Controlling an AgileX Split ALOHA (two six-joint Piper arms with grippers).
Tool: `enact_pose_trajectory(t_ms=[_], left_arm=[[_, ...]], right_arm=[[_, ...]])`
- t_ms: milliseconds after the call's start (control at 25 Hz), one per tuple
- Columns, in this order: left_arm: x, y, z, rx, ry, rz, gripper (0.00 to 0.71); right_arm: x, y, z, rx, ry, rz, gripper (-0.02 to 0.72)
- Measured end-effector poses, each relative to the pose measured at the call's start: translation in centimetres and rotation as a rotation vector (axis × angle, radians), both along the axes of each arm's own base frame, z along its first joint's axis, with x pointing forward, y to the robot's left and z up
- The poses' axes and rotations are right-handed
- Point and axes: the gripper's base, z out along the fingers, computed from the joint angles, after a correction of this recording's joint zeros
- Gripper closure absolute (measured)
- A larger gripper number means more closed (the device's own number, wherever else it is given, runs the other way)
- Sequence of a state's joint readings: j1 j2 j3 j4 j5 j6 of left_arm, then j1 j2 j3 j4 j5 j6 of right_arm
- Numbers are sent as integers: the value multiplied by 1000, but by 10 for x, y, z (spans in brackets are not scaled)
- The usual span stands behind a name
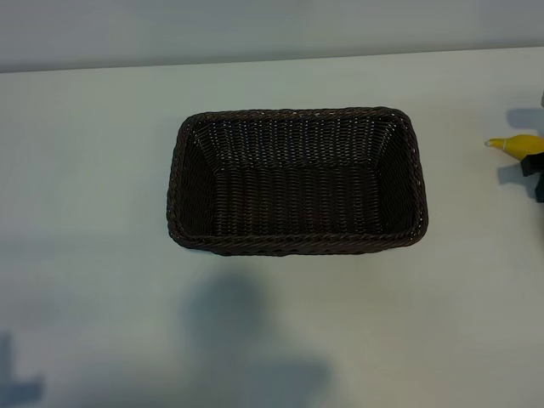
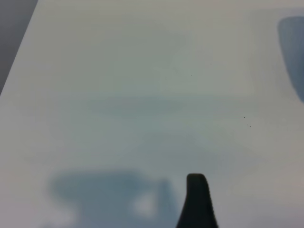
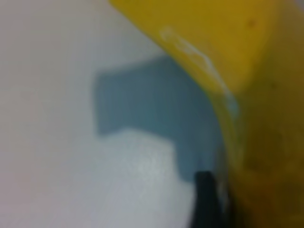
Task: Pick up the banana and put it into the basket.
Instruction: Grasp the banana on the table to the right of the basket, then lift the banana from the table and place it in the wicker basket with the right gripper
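The dark brown wicker basket (image 1: 297,180) stands in the middle of the white table with nothing in it. The yellow banana (image 1: 517,144) lies at the far right edge of the exterior view, its pale stem end pointing toward the basket. My right gripper (image 1: 535,166) is down at the banana, mostly cut off by the frame edge. In the right wrist view the banana (image 3: 247,61) fills one side, close up, with a black part of the gripper right beside it. One dark finger (image 2: 197,199) of my left gripper hangs over bare table with nothing near it.
The white table (image 1: 85,170) spreads wide around the basket, with its far edge along the top of the exterior view. Soft shadows lie on the table in front of the basket and at the near left corner.
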State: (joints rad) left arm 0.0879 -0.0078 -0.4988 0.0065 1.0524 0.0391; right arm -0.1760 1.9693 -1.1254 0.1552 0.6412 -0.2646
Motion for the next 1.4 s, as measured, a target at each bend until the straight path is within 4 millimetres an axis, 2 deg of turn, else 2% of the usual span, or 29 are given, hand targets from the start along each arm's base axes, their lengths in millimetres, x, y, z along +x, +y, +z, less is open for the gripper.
enact_pose_trajectory(t_ms=[200,360,480,600,800,920,1160,1280,1400], left_arm=[[0,0,0,0,0,0,140],[0,0,0,0,0,0,140],[0,0,0,1,0,0,140],[0,0,0,1,0,0,140],[0,0,0,1,0,0,140],[0,0,0,1,0,0,140],[0,0,0,1,0,0,140],[0,0,0,1,0,0,140],[0,0,0,1,0,0,140]], right_arm=[[9,0,18,24,46,7,287],[22,3,47,73,91,21,287],[32,16,72,95,105,92,287],[40,45,93,90,82,198,287],[44,112,121,81,2,374,287],[39,157,123,77,-30,497,287],[13,246,125,49,-136,813,287],[3,277,127,6,-233,952,287],[-2,301,123,-22,-309,1042,287]])
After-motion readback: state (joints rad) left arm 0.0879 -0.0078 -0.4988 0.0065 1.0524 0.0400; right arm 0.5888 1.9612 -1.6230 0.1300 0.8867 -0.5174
